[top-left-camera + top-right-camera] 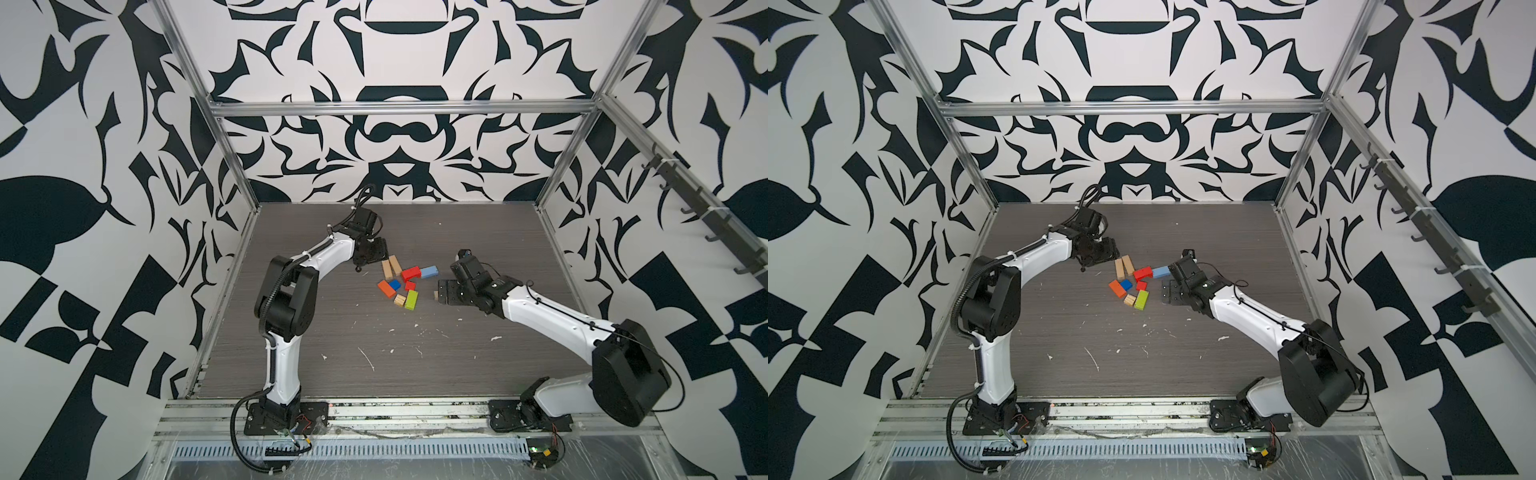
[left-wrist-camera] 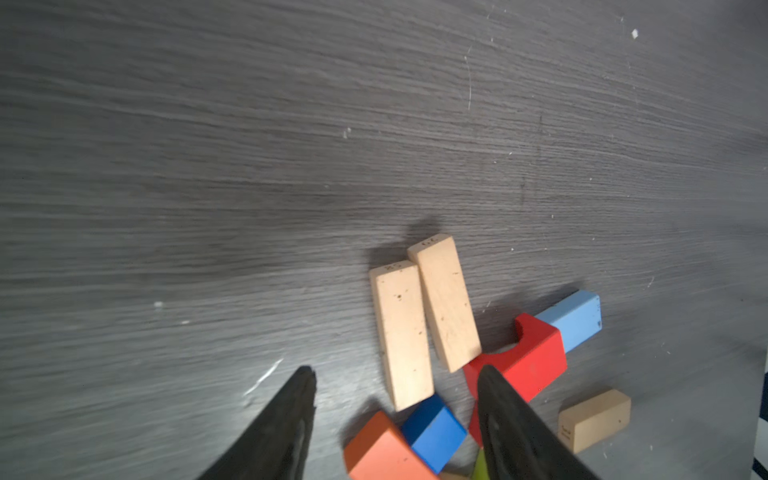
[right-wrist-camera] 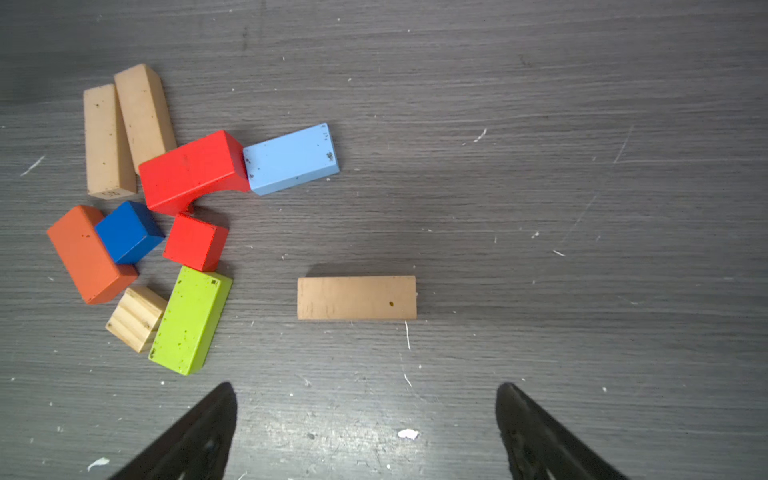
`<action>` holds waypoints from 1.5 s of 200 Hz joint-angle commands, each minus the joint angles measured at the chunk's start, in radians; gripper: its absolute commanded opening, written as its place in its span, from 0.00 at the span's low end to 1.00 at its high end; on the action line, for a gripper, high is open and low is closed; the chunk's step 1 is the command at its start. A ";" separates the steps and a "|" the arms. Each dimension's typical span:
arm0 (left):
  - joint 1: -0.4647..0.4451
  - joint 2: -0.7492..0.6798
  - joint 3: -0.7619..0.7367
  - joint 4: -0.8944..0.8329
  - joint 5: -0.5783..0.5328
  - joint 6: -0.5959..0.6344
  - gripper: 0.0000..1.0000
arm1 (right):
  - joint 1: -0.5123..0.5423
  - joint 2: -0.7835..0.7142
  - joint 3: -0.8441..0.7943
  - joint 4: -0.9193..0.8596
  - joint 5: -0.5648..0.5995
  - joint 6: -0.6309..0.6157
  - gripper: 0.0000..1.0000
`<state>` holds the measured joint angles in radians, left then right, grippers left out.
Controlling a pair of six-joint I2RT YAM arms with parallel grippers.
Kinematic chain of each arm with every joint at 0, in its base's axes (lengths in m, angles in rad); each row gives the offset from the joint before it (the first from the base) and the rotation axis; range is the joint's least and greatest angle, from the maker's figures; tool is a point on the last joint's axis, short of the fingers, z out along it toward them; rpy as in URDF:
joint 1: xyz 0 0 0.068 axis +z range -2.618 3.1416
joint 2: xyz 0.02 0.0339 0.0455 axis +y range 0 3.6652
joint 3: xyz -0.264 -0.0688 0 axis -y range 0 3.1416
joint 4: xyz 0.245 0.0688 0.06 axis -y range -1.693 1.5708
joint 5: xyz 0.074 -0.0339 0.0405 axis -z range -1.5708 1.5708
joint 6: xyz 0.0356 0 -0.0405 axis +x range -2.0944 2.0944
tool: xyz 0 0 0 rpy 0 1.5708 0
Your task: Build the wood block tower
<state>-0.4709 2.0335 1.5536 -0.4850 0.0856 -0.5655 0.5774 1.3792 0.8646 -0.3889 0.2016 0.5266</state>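
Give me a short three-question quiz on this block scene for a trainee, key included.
1. True or false: the right gripper is shut on the lone tan block.
2. Which block butts against one end of the red arch block? A) lime green block B) light blue block C) orange block
3. Fill in: ___ long tan bars lie side by side next to the red arch block.

Key
1. False: its jaws stand open and the block lies free on the table.
2. B
3. two
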 commanded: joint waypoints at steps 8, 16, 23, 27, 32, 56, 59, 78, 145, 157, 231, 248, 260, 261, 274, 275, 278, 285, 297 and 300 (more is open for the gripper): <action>-0.034 0.043 0.043 -0.096 -0.036 -0.033 0.62 | -0.001 -0.028 -0.020 -0.014 0.002 0.023 1.00; -0.045 0.050 0.047 -0.104 -0.044 -0.037 0.62 | -0.002 -0.026 -0.021 -0.012 0.002 0.025 0.99; -0.055 0.055 0.046 -0.109 -0.050 -0.039 0.62 | -0.001 -0.025 -0.021 -0.012 0.002 0.024 0.99; -0.060 0.058 0.045 -0.112 -0.057 -0.040 0.62 | -0.001 -0.024 -0.021 -0.011 0.002 0.024 0.99; -0.066 0.063 0.045 -0.116 -0.063 -0.040 0.62 | -0.001 -0.022 -0.022 -0.010 0.001 0.026 1.00; -0.077 0.086 0.042 -0.128 -0.075 -0.048 0.61 | -0.001 -0.016 -0.023 -0.002 0.002 0.027 0.99; -0.077 0.089 0.042 -0.127 -0.075 -0.049 0.61 | -0.001 -0.014 -0.022 -0.002 0.002 0.027 0.99; -0.077 0.096 0.042 -0.131 -0.085 -0.051 0.60 | -0.001 -0.012 -0.023 -0.002 0.001 0.026 1.00; -0.077 0.114 0.046 -0.142 -0.113 -0.029 0.54 | -0.001 0.004 -0.021 0.002 0.001 0.021 0.99; -0.077 0.125 0.060 -0.148 -0.110 -0.026 0.54 | -0.001 0.009 -0.017 0.002 0.001 0.019 1.00; -0.077 0.159 0.100 -0.154 -0.110 -0.022 0.54 | -0.001 0.020 -0.013 0.004 -0.037 0.015 0.99; -0.077 0.159 0.098 -0.151 -0.112 -0.021 0.54 | -0.002 0.021 -0.014 0.005 -0.038 0.014 0.99; -0.077 0.166 0.107 -0.154 -0.117 -0.019 0.52 | -0.001 0.023 -0.014 0.008 -0.038 0.015 1.00; -0.077 0.167 0.108 -0.156 -0.118 -0.019 0.52 | -0.001 0.024 -0.013 0.008 -0.038 0.015 1.00; -0.077 0.183 0.134 -0.182 -0.127 -0.011 0.44 | -0.001 0.027 -0.013 0.007 -0.039 0.015 0.99; -0.077 0.185 0.135 -0.183 -0.128 -0.010 0.42 | -0.002 0.027 -0.013 0.007 -0.039 0.014 1.00; -0.077 0.188 0.140 -0.188 -0.130 -0.008 0.41 | -0.001 0.027 -0.012 0.007 -0.039 0.015 0.99; -0.077 0.193 0.150 -0.199 -0.136 -0.007 0.40 | -0.001 0.026 -0.013 0.005 -0.039 0.014 0.99; -0.077 0.197 0.151 -0.206 -0.148 -0.002 0.40 | -0.001 0.023 -0.015 0.004 -0.036 0.015 0.99; -0.077 0.197 0.151 -0.207 -0.151 -0.001 0.39 | -0.001 0.023 -0.016 0.004 -0.036 0.015 0.99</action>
<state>-0.5499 2.1963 1.6814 -0.6136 -0.0315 -0.5743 0.5774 1.4086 0.8398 -0.3916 0.1600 0.5461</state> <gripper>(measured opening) 0.401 0.995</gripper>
